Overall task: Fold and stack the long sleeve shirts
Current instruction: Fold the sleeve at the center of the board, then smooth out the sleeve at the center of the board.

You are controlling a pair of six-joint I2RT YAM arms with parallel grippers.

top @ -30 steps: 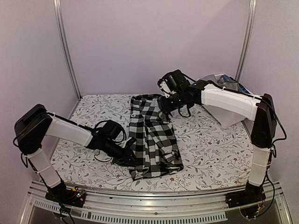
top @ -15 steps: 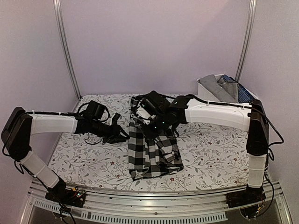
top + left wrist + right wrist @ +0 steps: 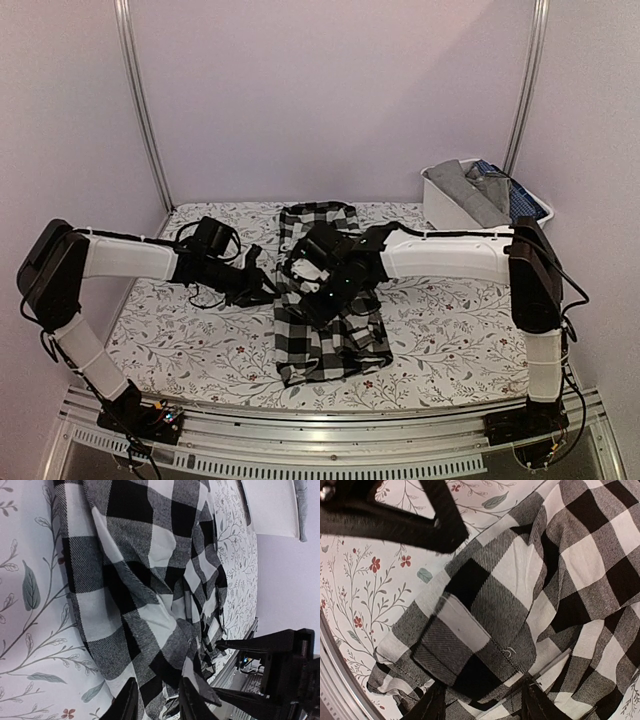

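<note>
One of the long sleeve shirts, a black-and-white checked shirt, lies as a long folded strip down the middle of the table. My right gripper hovers low over its middle. In the right wrist view the right gripper is open, and a thick fold of checked cloth lies loose between its fingers. My left gripper is at the shirt's left edge. In the left wrist view the left gripper stands slightly open just above the checked cloth, with nothing pinched.
A white bin at the back right holds a grey shirt and a dark blue patterned one. A floral cloth covers the table. A black part of the left arm lies close to my right gripper.
My right gripper came from the shirt's far end toward its middle with cloth and has opened. My left gripper left the near left edge and moved back along that edge.
</note>
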